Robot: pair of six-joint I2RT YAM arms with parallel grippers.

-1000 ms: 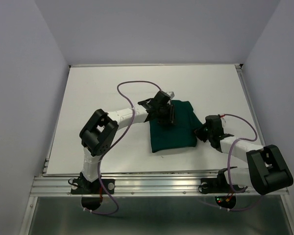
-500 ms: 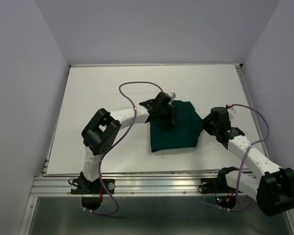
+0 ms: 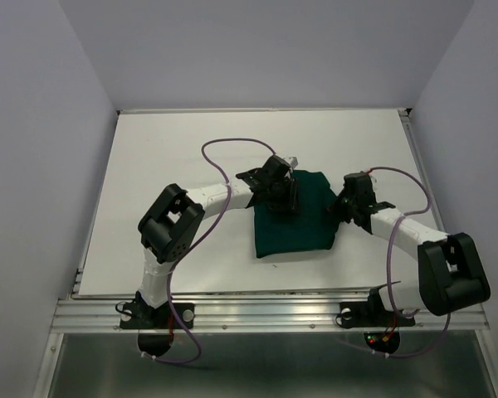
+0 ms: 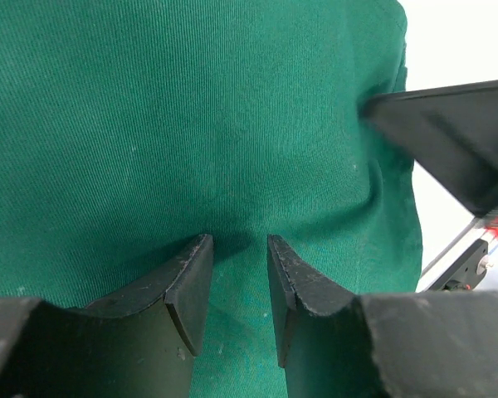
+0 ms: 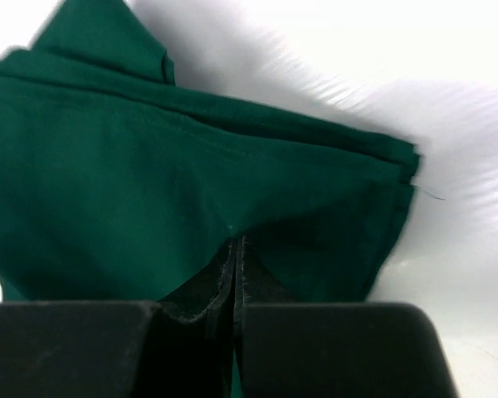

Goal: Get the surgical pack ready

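Hardly anything shifts on the left over the last second: the left tool [image 4: 236, 250] stays planted on the far half of the dark green drape [image 3: 299, 228]. Its fingers are partly spread and press down on the cloth, which shows flat in the gap between them. The drape itself keeps its place near the middle of the white worktop [image 3: 166, 149], folded into a roughly square bundle several layers thick. One loose corner stands up at its far side in the right wrist view. No tray, scissors, forceps or gauze shows in any view, and I cannot tell whether they are wrapped inside. The real move is on the right, where the arm has swung outward and then folded back in. The right tool [image 3: 344, 207] now meets the drape's right edge with its fingers pressed together and their tips against the stacked layers. Whether a fold is caught between them I cannot tell. By the look of it the wrapping is mostly done. What seems left is tucking that right edge and the loose corner flat, then lifting both tools clear.
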